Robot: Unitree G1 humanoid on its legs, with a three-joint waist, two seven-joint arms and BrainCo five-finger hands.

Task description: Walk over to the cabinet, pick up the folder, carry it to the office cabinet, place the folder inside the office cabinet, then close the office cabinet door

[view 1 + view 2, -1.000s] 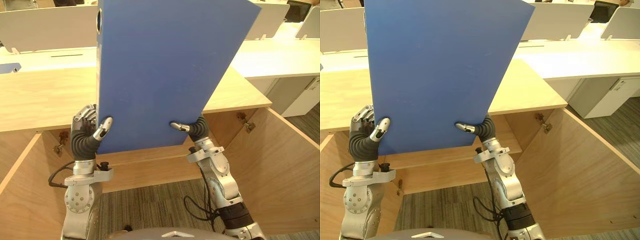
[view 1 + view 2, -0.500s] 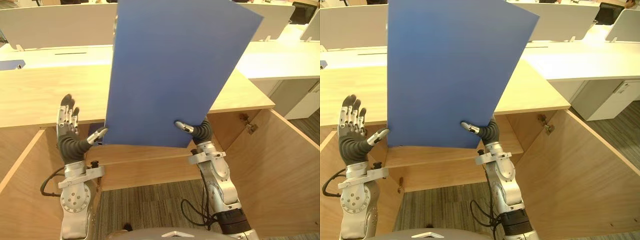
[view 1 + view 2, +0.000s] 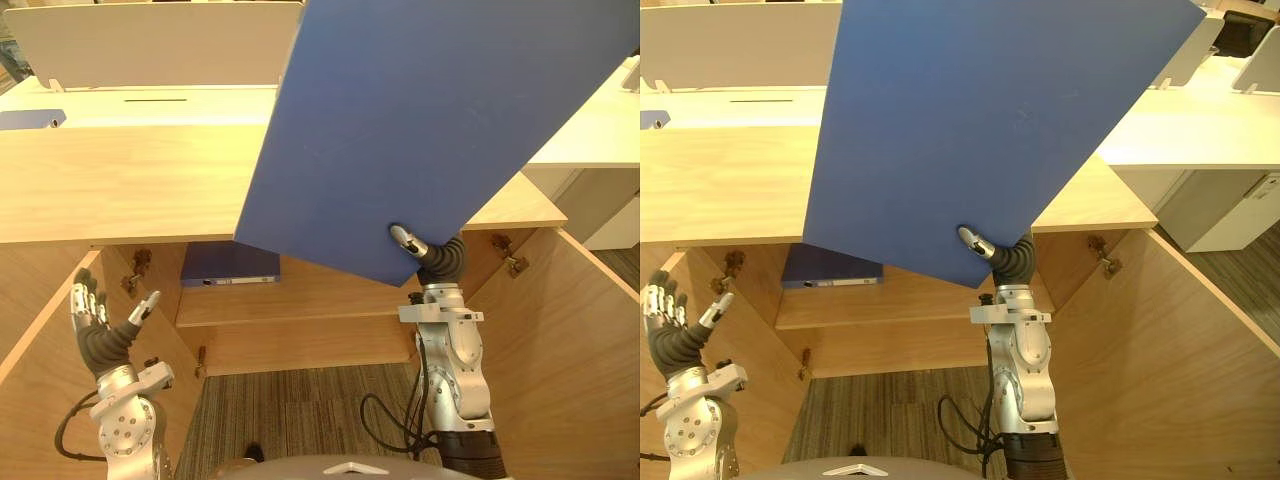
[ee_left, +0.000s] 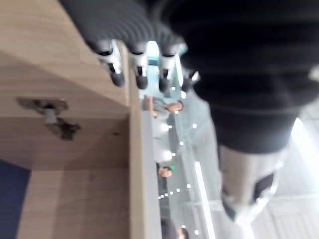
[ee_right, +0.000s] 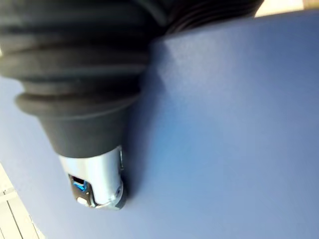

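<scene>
A large blue folder (image 3: pixel 430 120) is held up over the wooden office cabinet (image 3: pixel 120 180), tilted to the right. My right hand (image 3: pixel 432 255) is shut on its lower corner: the thumb (image 5: pixel 99 184) presses on the near blue face (image 5: pixel 224 124), and the fingers are hidden behind it. My left hand (image 3: pixel 100 325) hangs low at the left, apart from the folder, open with straight fingers (image 4: pixel 139 69) beside the cabinet's left door. Both cabinet doors stand open.
Another blue folder (image 3: pixel 830 270) lies flat on the cabinet's inner shelf (image 3: pixel 300 300). The open right door (image 3: pixel 570 340) and left door (image 3: pixel 40 400) flank my arms, with metal hinges (image 3: pixel 508 258) on their inner edges. White desks (image 3: pixel 1200 130) stand behind the cabinet.
My left hand has let go of the folder, opened and dropped low to the left. The folder has swung to the right, now held by my right hand alone. The camera has shifted.
</scene>
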